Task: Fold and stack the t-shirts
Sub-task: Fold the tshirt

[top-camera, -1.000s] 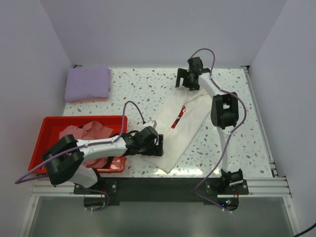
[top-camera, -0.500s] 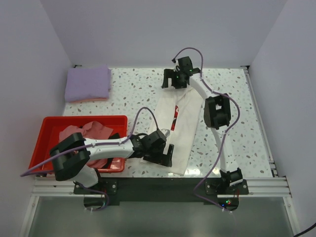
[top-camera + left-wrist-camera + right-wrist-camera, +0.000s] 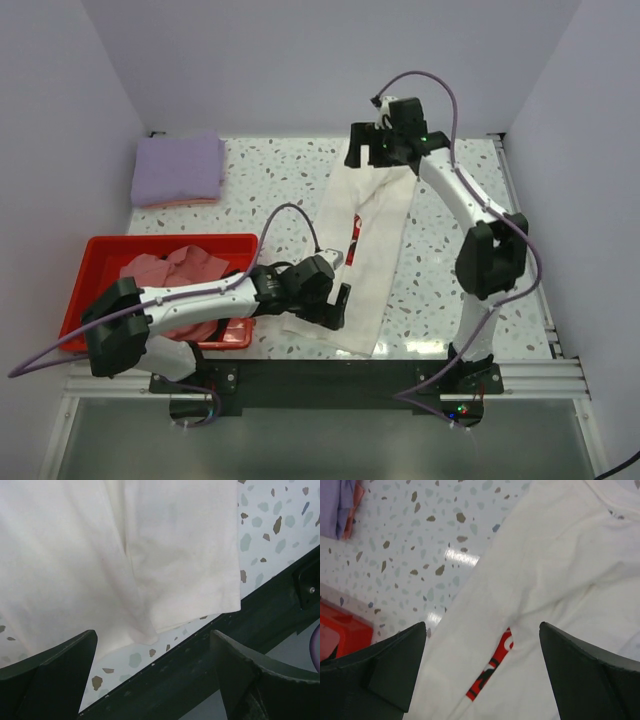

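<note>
Since a second ago the cream-white t-shirt (image 3: 378,225) has swung from a diagonal to a nearly straight line. Both arms have shifted with it: the left gripper (image 3: 333,300) toward 3 o'clock, the right arm's elbow outward the same way.

Folded to a long strip, the shirt runs from 12 to 6 o'clock across the middle of the table (image 3: 270,180). Its far end leans slightly toward 1, and its red chest print (image 3: 354,238) shows near the middle of its width.

I have the right gripper (image 3: 378,152) over the collar end at 12 o'clock; its wrist view shows the fingers spread wide above the cloth, holding nothing. The left gripper sits at the hem end, on its 9 o'clock side. Its fingers are likewise wide apart and empty, with the hem corner just ahead and the dark front rail (image 3: 235,645) close beyond.

The coming cross fold, I judge, turns on this: each gripper commands one end of the long axis, the left nearer the hem. Speckled tabletop shows on both sides of the strip.

The lavender t-shirt (image 3: 178,168) lies folded at 10 o'clock, and pink t-shirts (image 3: 180,268) wait in the red tray (image 3: 160,240) at 8 o'clock.
</note>
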`<action>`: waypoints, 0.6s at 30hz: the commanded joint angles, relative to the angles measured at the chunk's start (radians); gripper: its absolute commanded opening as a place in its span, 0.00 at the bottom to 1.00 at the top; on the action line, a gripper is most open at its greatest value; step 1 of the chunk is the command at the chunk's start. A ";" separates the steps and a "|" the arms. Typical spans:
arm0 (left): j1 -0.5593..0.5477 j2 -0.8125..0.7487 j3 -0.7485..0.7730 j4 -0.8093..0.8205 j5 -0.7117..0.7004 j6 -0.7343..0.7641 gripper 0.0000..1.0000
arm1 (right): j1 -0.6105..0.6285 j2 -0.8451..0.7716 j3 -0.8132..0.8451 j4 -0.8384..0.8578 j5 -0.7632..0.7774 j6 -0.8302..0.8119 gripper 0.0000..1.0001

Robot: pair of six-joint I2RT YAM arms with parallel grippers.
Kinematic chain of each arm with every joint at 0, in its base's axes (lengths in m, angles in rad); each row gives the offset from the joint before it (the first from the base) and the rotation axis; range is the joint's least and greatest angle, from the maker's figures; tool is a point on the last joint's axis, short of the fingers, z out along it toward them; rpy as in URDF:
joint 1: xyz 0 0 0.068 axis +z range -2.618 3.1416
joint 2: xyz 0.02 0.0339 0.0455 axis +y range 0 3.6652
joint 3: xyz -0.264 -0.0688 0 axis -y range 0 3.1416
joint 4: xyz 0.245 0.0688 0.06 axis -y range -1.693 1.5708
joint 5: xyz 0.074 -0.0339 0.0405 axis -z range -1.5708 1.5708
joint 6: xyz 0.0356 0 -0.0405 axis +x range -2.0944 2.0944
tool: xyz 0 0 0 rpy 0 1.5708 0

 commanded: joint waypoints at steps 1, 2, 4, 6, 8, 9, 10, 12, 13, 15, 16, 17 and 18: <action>0.042 -0.023 0.020 -0.018 -0.096 0.049 1.00 | 0.006 -0.181 -0.239 0.030 0.043 0.088 0.99; 0.059 -0.023 0.013 0.003 -0.091 0.058 1.00 | 0.007 -0.218 -0.373 0.048 0.036 0.105 0.99; 0.121 -0.012 -0.021 0.081 -0.041 0.082 1.00 | 0.024 -0.325 -0.551 0.088 0.049 0.157 0.99; 0.155 0.009 -0.049 0.137 0.052 0.099 1.00 | 0.044 -0.382 -0.651 0.125 0.038 0.191 0.99; 0.165 0.037 -0.061 0.209 0.088 0.115 1.00 | 0.067 -0.424 -0.748 0.139 0.032 0.201 0.99; 0.164 0.048 -0.073 0.253 0.135 0.125 1.00 | 0.070 -0.429 -0.770 0.139 0.032 0.206 0.99; 0.165 0.060 -0.080 0.275 0.162 0.127 1.00 | 0.075 -0.430 -0.805 0.139 0.033 0.206 0.99; 0.164 0.094 -0.101 0.316 0.228 0.127 1.00 | 0.079 -0.421 -0.840 0.145 0.047 0.218 0.99; 0.164 0.103 -0.109 0.327 0.243 0.122 1.00 | 0.079 -0.415 -0.847 0.144 0.053 0.218 0.99; 0.158 0.114 -0.136 0.346 0.275 0.110 1.00 | 0.081 -0.392 -0.851 0.128 0.073 0.217 0.99; 0.155 0.112 -0.147 0.358 0.279 0.104 1.00 | 0.081 -0.387 -0.856 0.125 0.081 0.215 0.99; 0.150 0.105 -0.164 0.361 0.279 0.096 1.00 | 0.079 -0.380 -0.857 0.124 0.088 0.215 0.99; 0.141 0.099 -0.173 0.359 0.277 0.083 1.00 | 0.081 -0.367 -0.859 0.122 0.098 0.215 0.99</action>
